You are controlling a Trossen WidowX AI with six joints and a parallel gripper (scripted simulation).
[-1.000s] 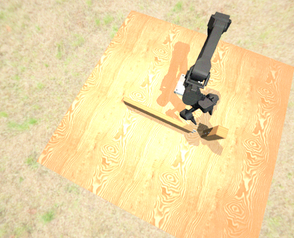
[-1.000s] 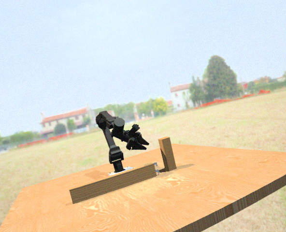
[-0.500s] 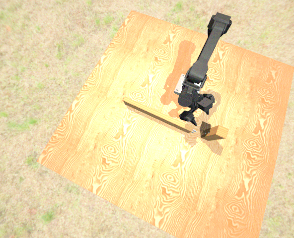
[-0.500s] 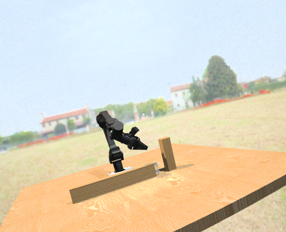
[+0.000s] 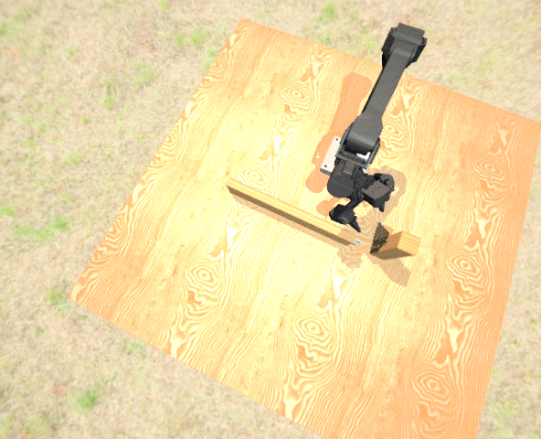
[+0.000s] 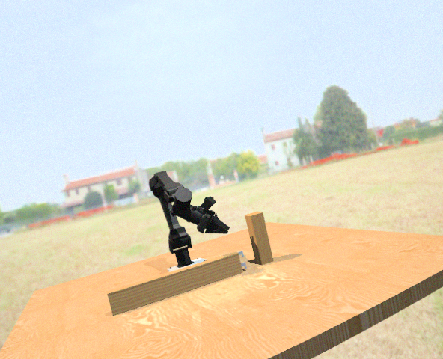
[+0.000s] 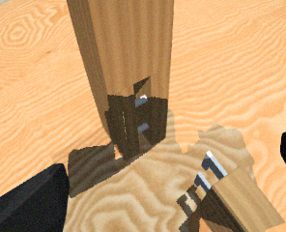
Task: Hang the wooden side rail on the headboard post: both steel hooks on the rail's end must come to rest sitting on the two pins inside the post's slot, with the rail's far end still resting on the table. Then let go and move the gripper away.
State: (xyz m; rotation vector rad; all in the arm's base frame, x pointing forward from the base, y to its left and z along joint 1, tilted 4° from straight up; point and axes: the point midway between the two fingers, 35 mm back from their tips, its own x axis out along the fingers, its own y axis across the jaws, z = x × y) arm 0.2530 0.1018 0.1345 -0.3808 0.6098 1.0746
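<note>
The wooden side rail (image 5: 285,212) (image 6: 175,283) (image 7: 249,216) lies flat on the table, on its long edge. Its two steel hooks (image 5: 356,242) (image 6: 242,259) (image 7: 207,173) point at the headboard post (image 5: 399,243) (image 6: 259,237) (image 7: 120,33) and stand a short gap away from it. The post stands upright. Its slot (image 7: 138,123) with two pins faces the rail and holds nothing. My gripper (image 5: 363,209) (image 6: 219,227) (image 7: 180,160) is open and empty. It hovers above the rail's hook end, tilted down toward the post's slot.
The wooden table (image 5: 261,330) (image 6: 330,289) (image 7: 246,58) stands on a grassy field. The arm's base plate (image 5: 328,159) (image 6: 186,265) sits just behind the rail. The table edge is far from the post on all sides.
</note>
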